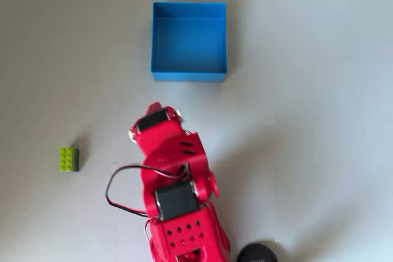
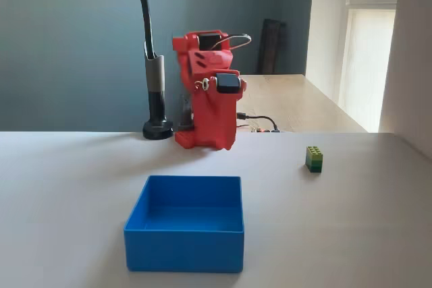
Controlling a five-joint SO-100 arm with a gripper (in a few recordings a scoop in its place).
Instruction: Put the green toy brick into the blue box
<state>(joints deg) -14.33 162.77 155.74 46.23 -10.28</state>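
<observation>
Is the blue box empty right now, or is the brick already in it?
Empty. The blue box shows bare floor in both views; the green toy brick sits upright on the table, well apart from it.

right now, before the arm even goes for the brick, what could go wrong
1. The green toy brick is small and sits well off to one side of the folded red arm, so a slightly off approach could nudge it away instead of gripping it.
2. The blue box has thin, low walls; a release near the rim might bounce the brick out.
</observation>
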